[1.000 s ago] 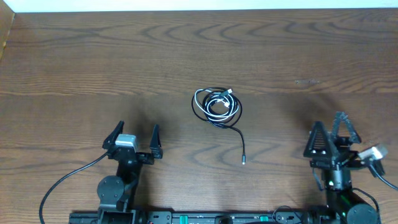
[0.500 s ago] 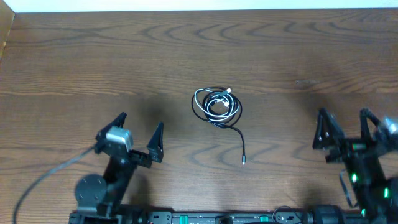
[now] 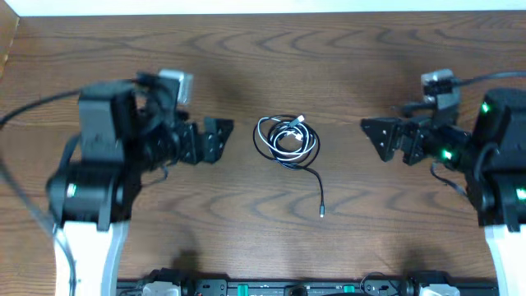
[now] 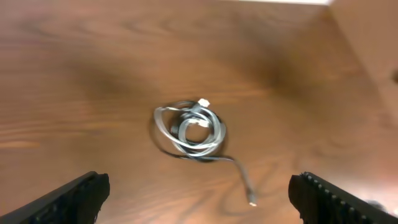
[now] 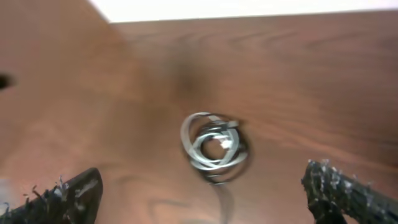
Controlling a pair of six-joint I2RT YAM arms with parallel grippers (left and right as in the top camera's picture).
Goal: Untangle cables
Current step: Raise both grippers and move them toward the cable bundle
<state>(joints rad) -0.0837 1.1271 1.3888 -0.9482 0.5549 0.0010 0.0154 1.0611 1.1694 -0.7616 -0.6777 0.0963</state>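
Knot of thin white and black cords (image 3: 286, 141) intact; our left end effector (image 3: 220, 141), right end effector (image 3: 374, 140) gape empty; nothing done.

A: What lies under everything here?
B: A broad dark brown wooden table top (image 3: 263, 57) with wavy grain. It fills nearly every view.
A: And beyond its far edge?
B: A narrow bright white strip (image 3: 246, 6); wall or floor, I cannot tell. A lighter tan wooden panel (image 3: 6, 45) borders the far left corner.
A: The light?
B: Soft and even, with faint blurred shadows on the wood.
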